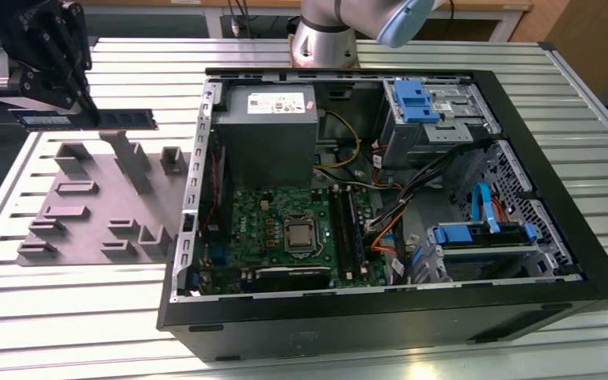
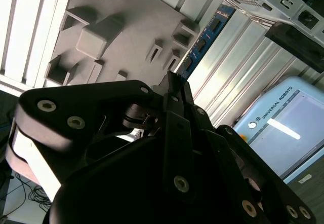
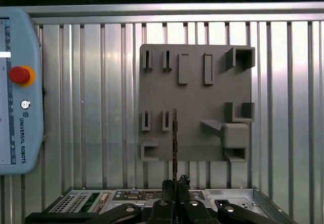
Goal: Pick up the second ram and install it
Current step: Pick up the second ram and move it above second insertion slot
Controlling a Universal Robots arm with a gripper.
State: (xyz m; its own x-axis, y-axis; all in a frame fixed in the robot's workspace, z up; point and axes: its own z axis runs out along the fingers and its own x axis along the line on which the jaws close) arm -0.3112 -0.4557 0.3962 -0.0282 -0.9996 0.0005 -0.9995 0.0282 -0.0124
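Dark memory stick (image 1: 124, 119) clamped in tool (image 1: 80, 111), held level above grey tray (image 1: 93, 226), well apart from computer case (image 1: 336, 332). Probably best: keep grip firm, keep stick level, avoid knocking the tray.

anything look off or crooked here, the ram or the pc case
Nothing stands out. The gripper holds the second ram level above the grey holder plate, beside the open computer case; no damage shows.
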